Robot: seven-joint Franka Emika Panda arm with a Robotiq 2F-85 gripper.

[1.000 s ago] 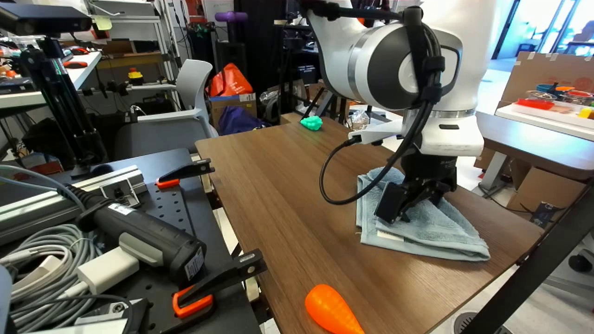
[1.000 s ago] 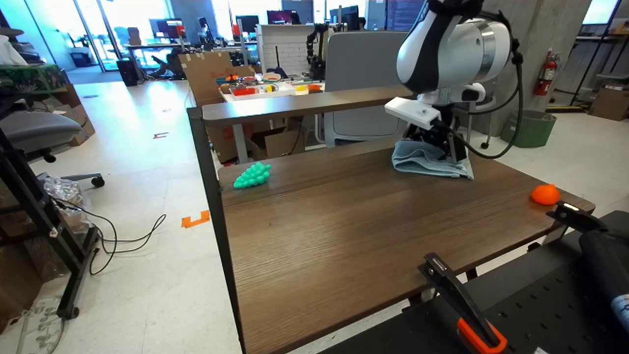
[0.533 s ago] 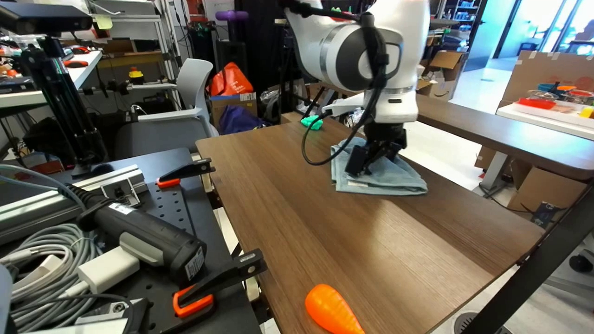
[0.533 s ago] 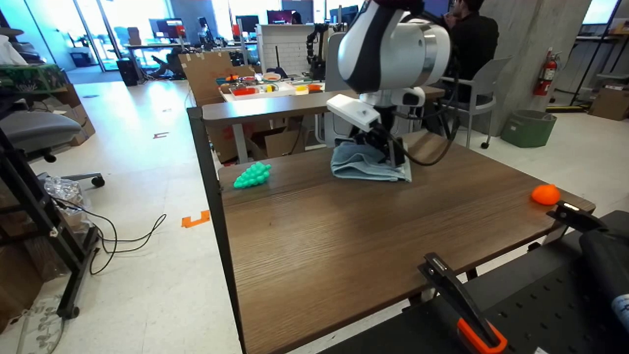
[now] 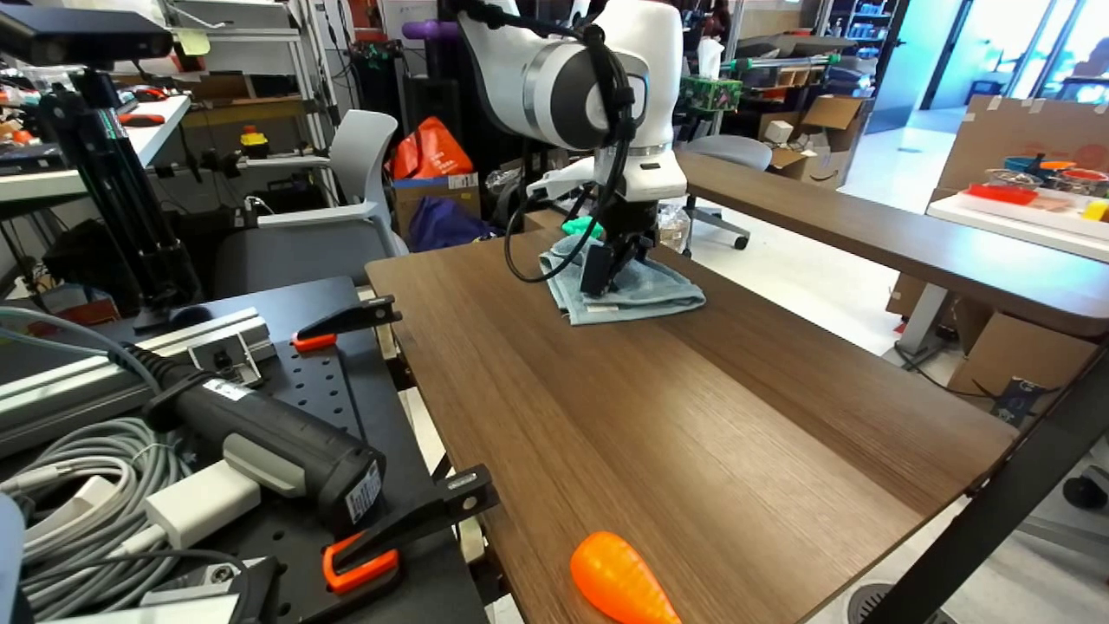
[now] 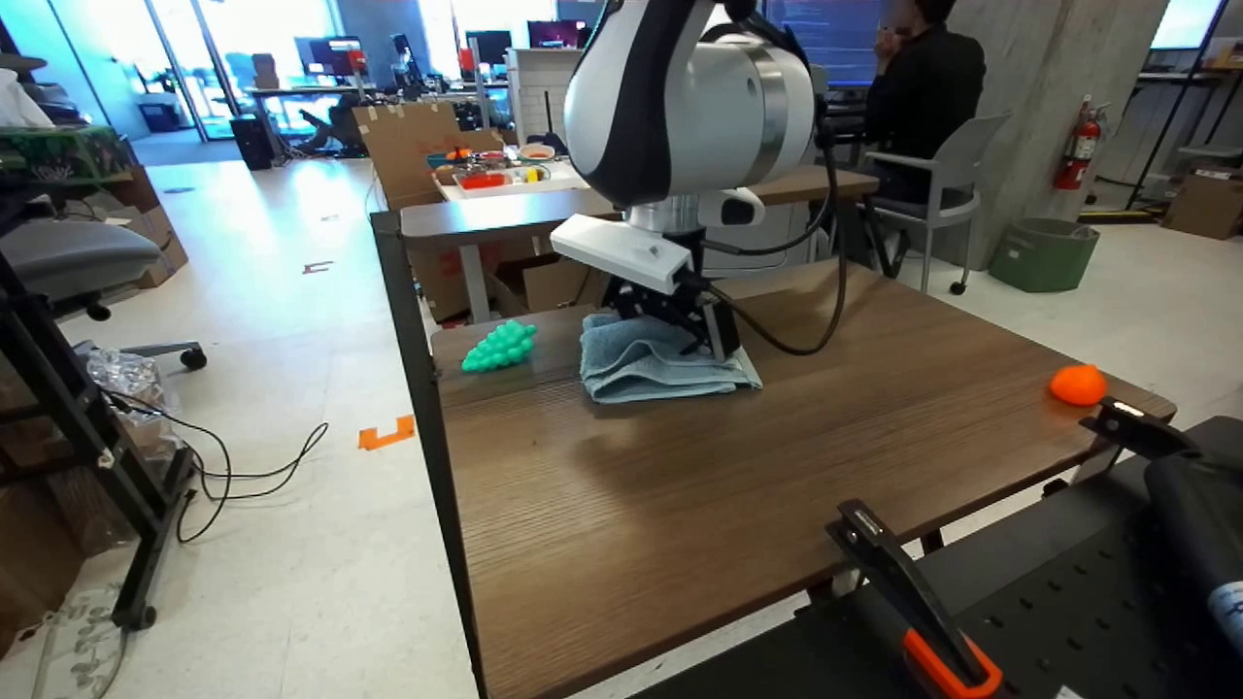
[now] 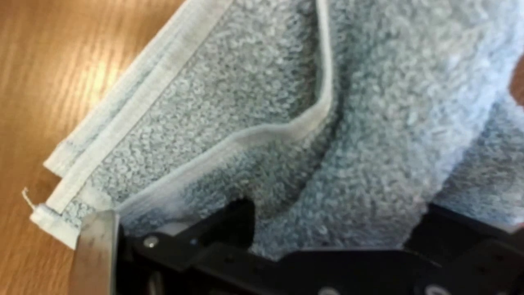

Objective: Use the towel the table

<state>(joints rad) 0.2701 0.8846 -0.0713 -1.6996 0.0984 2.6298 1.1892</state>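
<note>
A folded blue-grey towel lies on the brown wooden table (image 5: pixel 710 416) and shows in both exterior views (image 5: pixel 663 295) (image 6: pixel 631 364). It fills most of the wrist view (image 7: pixel 380 102). My gripper is pressed down on the towel, in both exterior views (image 5: pixel 619 269) (image 6: pixel 670 325). In the wrist view my gripper (image 7: pixel 307 225) has its fingers wide apart, with towel bulging between them up to the palm. The fingertips' undersides are hidden by the towel. The towel's hemmed left corner lies flat beside the left finger.
A green grape-like toy (image 6: pixel 499 347) lies on the table close to the towel. An orange carrot-like toy (image 5: pixel 619 576) lies near the opposite end. A black cart (image 5: pixel 329 390) with clamps, cables and a scanner-like tool stands along one edge. A raised shelf (image 5: pixel 823 208) runs along another side.
My gripper and the towel have slid together along the table, away from the orange toy and toward the green toy. The two toys have not moved.
</note>
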